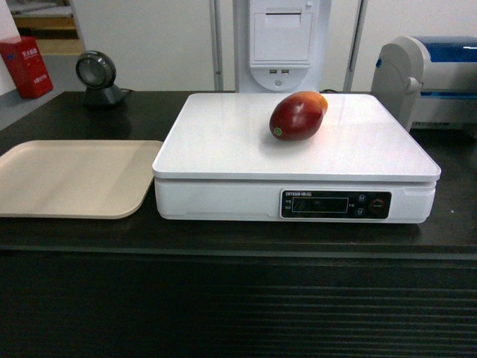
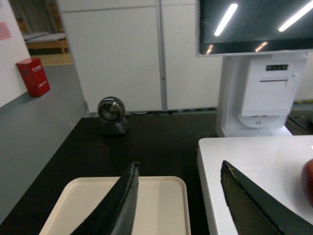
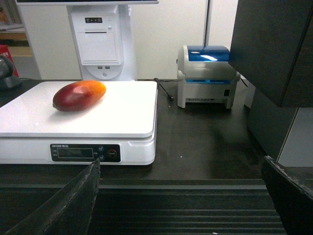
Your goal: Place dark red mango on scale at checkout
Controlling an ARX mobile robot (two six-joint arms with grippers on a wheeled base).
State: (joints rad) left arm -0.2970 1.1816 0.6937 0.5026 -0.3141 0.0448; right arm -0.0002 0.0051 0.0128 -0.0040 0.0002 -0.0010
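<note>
Resting on the scale (image 1: 223,142), the dark red mango (image 1: 297,115) lies free; both grippers gape, holding nothing.

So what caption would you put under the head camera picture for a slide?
Dark red mango resting on the white scale at the black checkout, beige tray alongside.

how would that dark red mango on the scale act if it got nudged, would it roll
The dark red mango lies on its side on the scale, whose platform is flat and rimless, so a nudge would probably set it rolling or wobbling. Its oval shape suggests a curved path. The glossy skin looks slippery to grip.
</note>
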